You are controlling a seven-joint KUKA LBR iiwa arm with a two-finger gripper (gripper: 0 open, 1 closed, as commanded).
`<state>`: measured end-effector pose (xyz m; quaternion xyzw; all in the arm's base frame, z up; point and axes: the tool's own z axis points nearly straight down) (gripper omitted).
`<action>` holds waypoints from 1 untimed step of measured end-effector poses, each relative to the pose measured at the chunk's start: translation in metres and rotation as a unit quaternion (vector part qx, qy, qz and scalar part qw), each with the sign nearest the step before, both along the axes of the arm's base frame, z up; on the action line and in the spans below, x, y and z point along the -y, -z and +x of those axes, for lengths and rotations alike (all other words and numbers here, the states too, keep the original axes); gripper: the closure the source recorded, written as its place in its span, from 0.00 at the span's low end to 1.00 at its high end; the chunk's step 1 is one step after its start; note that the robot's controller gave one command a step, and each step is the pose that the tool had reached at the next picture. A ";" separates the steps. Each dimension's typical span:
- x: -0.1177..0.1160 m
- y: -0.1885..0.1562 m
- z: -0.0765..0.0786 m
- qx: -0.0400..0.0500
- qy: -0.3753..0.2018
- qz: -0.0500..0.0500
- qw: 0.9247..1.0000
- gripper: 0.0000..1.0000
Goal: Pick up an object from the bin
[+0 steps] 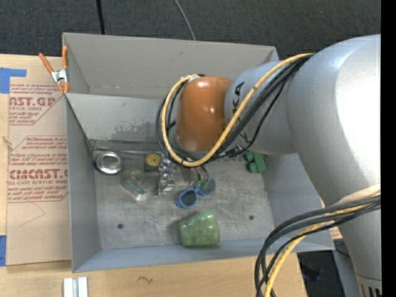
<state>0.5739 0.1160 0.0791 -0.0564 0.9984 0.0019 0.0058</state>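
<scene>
dark speckled floor [260, 8] behind; light wooden tabletop [185, 280] in front.

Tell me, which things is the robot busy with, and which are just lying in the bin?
Busy with: the gripper, low in the middle; nearest to it, the blue sunglasses and the clear plastic piece. Which it wants, I cannot tell.
Just lying about: the silver can, the yellow disc, the green speckled block, the green thing at right.

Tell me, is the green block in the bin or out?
In. The green block lies on the bin floor, by its near wall.
</scene>
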 end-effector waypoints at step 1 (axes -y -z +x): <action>0.001 0.003 -0.004 -0.007 0.000 -0.002 1.000 0.00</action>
